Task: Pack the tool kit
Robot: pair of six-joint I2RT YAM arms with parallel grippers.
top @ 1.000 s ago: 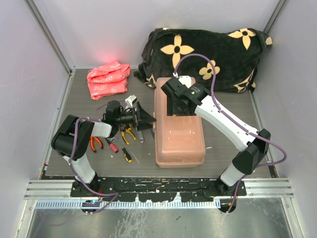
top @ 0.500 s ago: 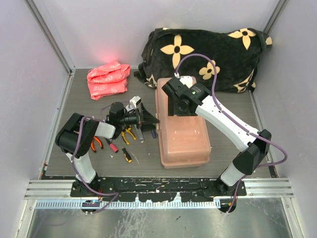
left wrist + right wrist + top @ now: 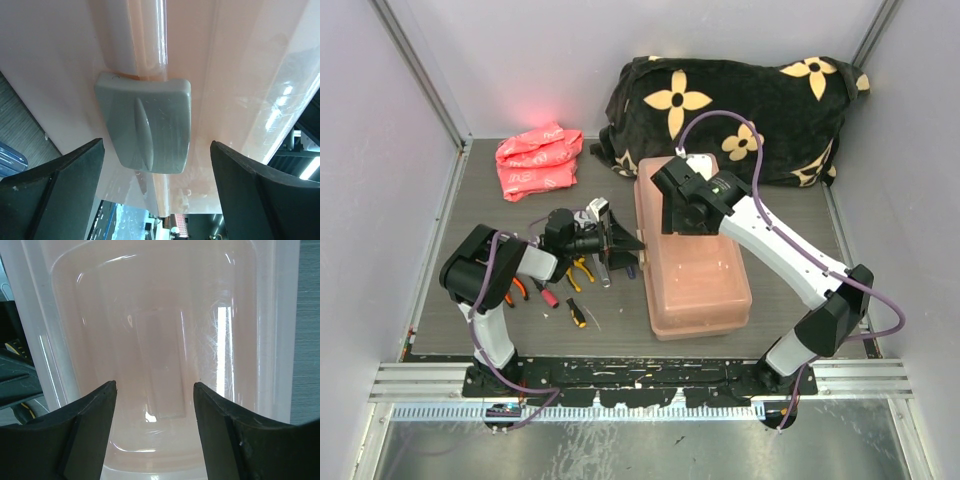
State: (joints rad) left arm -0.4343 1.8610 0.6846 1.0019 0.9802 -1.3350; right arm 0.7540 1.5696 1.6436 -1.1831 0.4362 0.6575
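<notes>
Seen from overhead, the left arm lies across part of the loose tools on the grey table [image 3: 480,210], so only some can be made out: orange-handled pliers [image 3: 515,290], yellow-handled pliers [image 3: 582,270], a short screwdriver [image 3: 576,312], and a silver wrench [image 3: 603,275] half hidden under the arm. The right gripper [image 3: 685,215] covers the far end of the salmon-pink toolbox [image 3: 705,275]. The wrist views are so close that the box fills most of each frame and some of its edges are cut off.

Compared with a second earlier, the toolbox has slid to the right and turned slightly, its near end swung further right. The left arm has reached further right after it.

The toolbox sits right of centre on the table with its lid down. Its plastic is cloudy, and nothing inside can be made out. The loose tools all lie on the table, left of the box.

The left gripper [image 3: 156,145] faces the box's left side, its jaws spread wide on either side of a grey latch [image 3: 145,127] and clear of it. The right gripper [image 3: 154,385] points down at the lid [image 3: 165,315], jaws apart and holding nothing. A bright pink bag [image 3: 538,160] and black flowered fabric [image 3: 740,100] lie at the back.
</notes>
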